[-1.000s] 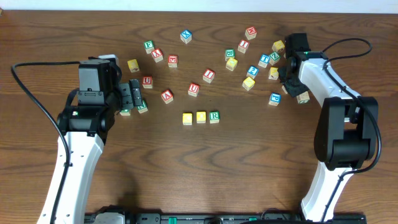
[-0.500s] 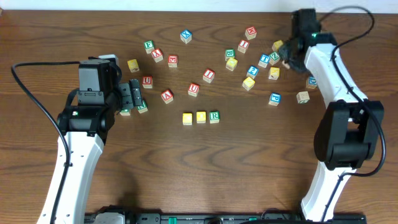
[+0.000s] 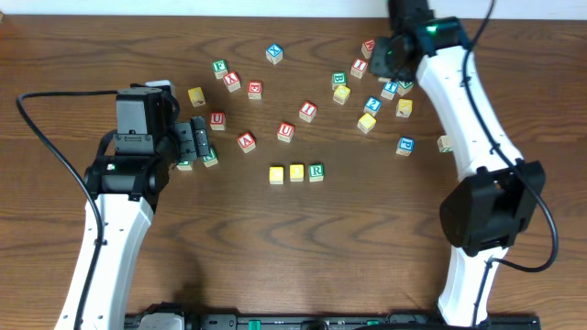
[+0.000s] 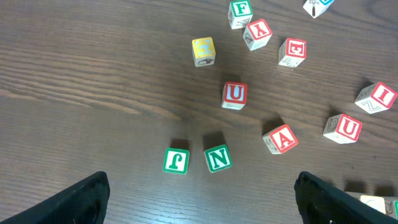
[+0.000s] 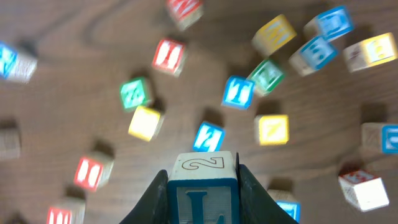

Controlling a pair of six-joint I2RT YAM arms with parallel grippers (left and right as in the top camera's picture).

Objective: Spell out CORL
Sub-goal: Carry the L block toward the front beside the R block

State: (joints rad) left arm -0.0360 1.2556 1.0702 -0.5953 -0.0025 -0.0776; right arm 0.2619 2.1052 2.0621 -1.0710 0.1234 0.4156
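Note:
Mid-table, a row of three cubes lies side by side: two yellow-topped cubes [image 3: 277, 173] [image 3: 296, 171] and the white cube with the green R [image 3: 315, 170]. My right gripper [image 3: 390, 57] hangs over the far right cluster of cubes, well away from that row. In the right wrist view it [image 5: 202, 177] is shut on the white cube with the blue L [image 5: 202, 190], lifted above the table, a "2" on the cube's top face. At the left my left gripper [image 4: 202, 202] is open, its fingers [image 4: 81, 199] wide apart with bare wood between them.
Loose cubes lie scattered across the far half of the table. A green J [image 4: 176, 160] and a green N [image 4: 217, 157] sit just ahead of the left gripper, a red U [image 4: 234, 94] beyond. Blue, yellow and red cubes [image 3: 371, 104] crowd below the right gripper.
The right arm has swung from the right side of the table up and toward the far edge, carrying the L cube leftward. The left arm has not moved.

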